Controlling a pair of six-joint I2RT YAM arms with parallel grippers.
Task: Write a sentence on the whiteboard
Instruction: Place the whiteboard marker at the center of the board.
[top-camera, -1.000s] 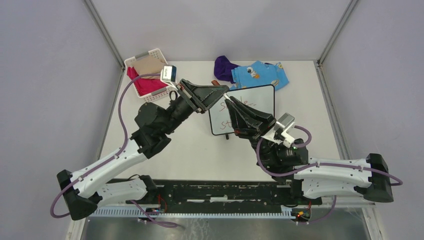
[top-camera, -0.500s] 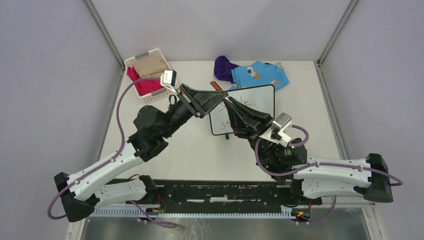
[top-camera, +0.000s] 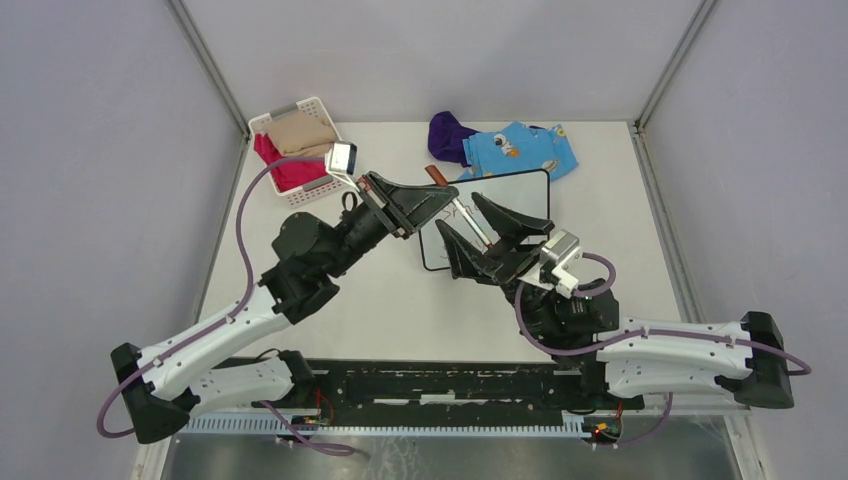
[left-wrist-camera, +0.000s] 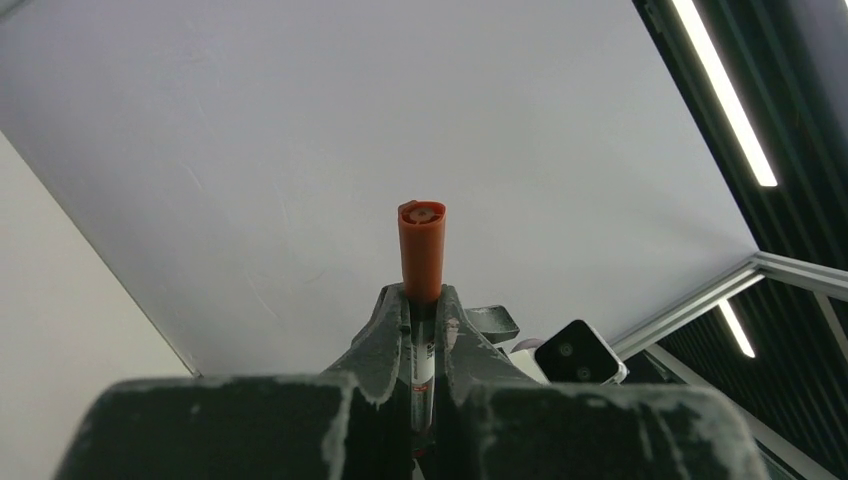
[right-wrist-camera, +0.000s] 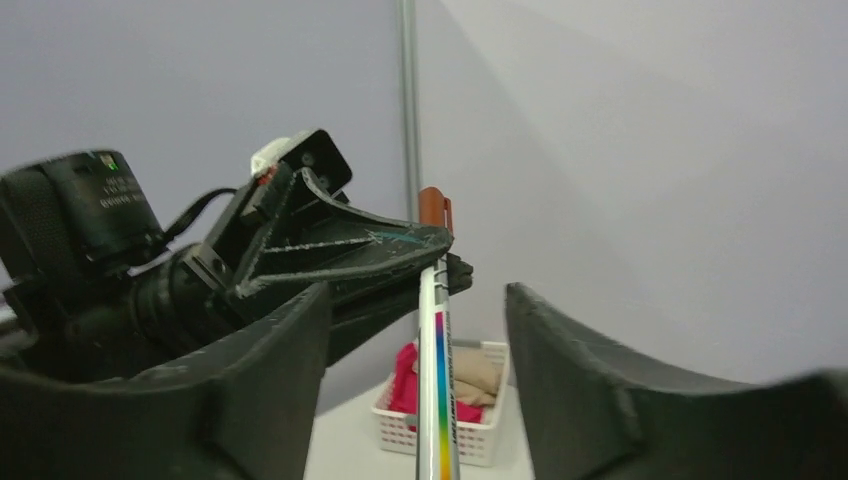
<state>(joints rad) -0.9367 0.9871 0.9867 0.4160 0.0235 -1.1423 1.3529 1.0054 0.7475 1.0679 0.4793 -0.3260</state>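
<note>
The whiteboard (top-camera: 522, 190) sits near the middle of the white table (top-camera: 640, 230), and from above you see it partly covered by both arms. Its far right corner comes just short of a blue printed garment (top-camera: 520, 150), and a purple cloth (top-camera: 450, 135) lies beside that. At the far left corner of the table stands a white slatted basket (top-camera: 322, 186) with pink and beige fabric inside.

Your left gripper (top-camera: 452, 193) reaches in over the board's left edge, clamped tight on a marker (top-camera: 470, 218). Your right gripper (top-camera: 458, 212) comes in from the near right. Its jaws are spread wide, one finger on each side of the marker barrel and neither touching it.

The marker is held above the board, tilted, with its orange cap (left-wrist-camera: 422, 250) sticking out beyond the left fingertips. In your right wrist view, the barrel (right-wrist-camera: 437, 380) is white with a rainbow stripe.
</note>
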